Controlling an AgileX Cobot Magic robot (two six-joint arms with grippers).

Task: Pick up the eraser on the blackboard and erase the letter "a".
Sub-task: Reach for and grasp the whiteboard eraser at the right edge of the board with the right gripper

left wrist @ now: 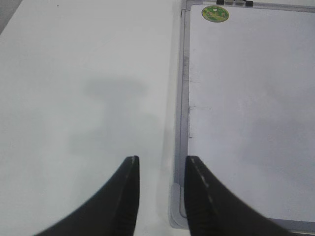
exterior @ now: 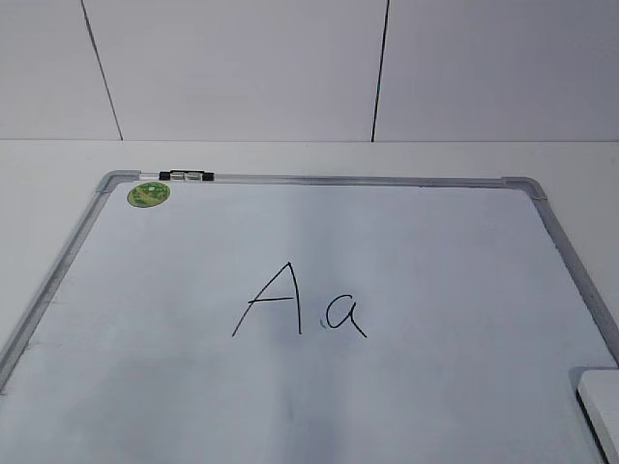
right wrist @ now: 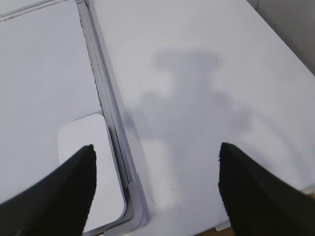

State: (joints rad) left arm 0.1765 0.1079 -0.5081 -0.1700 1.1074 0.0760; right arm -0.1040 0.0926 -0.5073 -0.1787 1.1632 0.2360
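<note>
The blackboard (exterior: 435,251) is a white dry-erase board in a grey frame, lying flat on the table. Near its middle a small handwritten letter "a" (exterior: 344,315) stands right of a taller capital "A" (exterior: 274,300). The white eraser (exterior: 602,411) lies on the board's near right corner, cut off by the picture edge. In the right wrist view the eraser (right wrist: 98,135) sits just inside the frame corner, and my right gripper (right wrist: 156,146) hangs wide open above it, its left finger over the eraser. My left gripper (left wrist: 163,160) is open over the table beside the board's left frame (left wrist: 183,98), holding nothing.
A round green sticker (exterior: 148,193) and a small black-and-white clip (exterior: 187,176) sit at the board's far left corner. White table surface (left wrist: 74,98) lies left of the board and to its right (right wrist: 206,88). The table's near edge (right wrist: 221,227) shows close to my right gripper.
</note>
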